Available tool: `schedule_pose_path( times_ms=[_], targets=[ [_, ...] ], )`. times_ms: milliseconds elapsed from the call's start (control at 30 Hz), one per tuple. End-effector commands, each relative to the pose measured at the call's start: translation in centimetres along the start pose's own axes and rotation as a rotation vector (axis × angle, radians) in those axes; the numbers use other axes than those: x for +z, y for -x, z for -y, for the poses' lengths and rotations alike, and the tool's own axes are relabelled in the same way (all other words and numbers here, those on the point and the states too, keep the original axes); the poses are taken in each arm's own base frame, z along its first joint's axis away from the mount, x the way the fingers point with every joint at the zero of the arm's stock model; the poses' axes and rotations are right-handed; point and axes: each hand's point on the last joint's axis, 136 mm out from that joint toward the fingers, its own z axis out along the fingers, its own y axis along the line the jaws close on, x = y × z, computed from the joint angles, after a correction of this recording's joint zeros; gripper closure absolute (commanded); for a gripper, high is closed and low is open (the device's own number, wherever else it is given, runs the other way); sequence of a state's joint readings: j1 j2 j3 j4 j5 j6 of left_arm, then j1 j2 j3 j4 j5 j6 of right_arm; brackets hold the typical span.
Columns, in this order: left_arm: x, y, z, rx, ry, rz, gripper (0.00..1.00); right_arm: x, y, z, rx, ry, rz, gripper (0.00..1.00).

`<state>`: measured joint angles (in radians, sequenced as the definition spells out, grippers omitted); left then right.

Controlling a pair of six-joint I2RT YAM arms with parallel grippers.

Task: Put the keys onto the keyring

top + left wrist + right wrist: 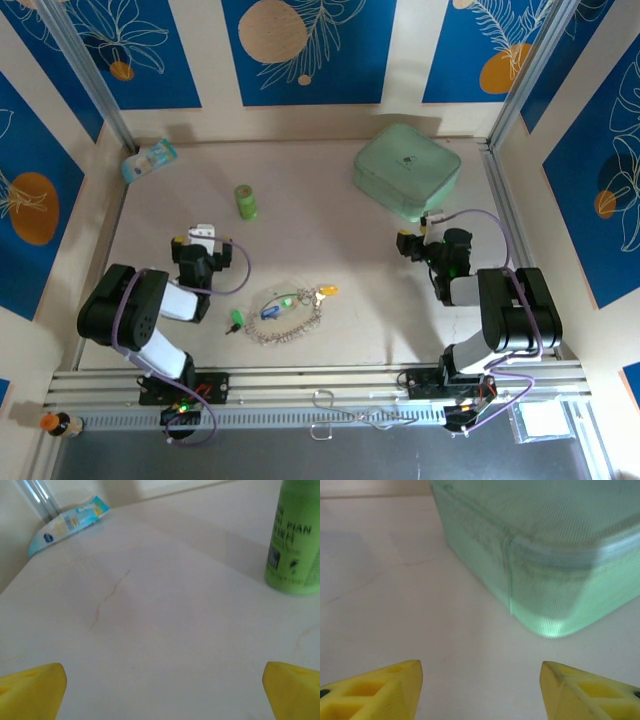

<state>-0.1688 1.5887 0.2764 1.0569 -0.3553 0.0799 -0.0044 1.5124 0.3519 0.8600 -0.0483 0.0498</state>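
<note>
The keys lie in a small cluster at the table's middle front: a green key (236, 319), a blue key (270, 311), another green one (287, 300) and a yellow key (326, 291). The thin silver keyring (283, 296) loops around them, its beaded chain (290, 329) curling below. My left gripper (203, 234) sits left of the cluster, open, its yellow fingertips (35, 687) wide apart over bare table. My right gripper (412, 243) is to the right, open too, with its fingertips (380, 687) spread and nothing between them.
A green cylindrical bottle (245, 201) (295, 535) stands behind the left gripper. A pale green lidded container (406, 169) (545, 555) sits at the back right, just ahead of the right gripper. A light blue packet (149, 160) (67, 522) lies in the back left corner.
</note>
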Motion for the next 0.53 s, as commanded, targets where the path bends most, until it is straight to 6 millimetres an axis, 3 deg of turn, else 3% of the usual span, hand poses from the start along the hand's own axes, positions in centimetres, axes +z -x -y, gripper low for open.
schedule_pose_path(
  times_ms=[0,367,433,500],
  targets=[
    [0.8,2.5,0.0,-0.04,-0.019,0.046,0.0,0.6,1.4,1.5,0.055,-0.038,0.005,0.32],
    [1.9,2.1,0.1,-0.076,-0.086,-0.002,0.0,0.8,1.4,1.8,0.05,-0.071,0.0,0.29],
    [1.8,2.2,0.0,-0.076,-0.089,0.008,0.0,0.8,1.4,1.8,0.05,-0.074,0.0,0.01],
    [1.5,2.3,0.1,-0.071,-0.097,0.019,0.0,0.8,1.4,1.7,0.036,-0.09,0.004,0.01]
  ],
)
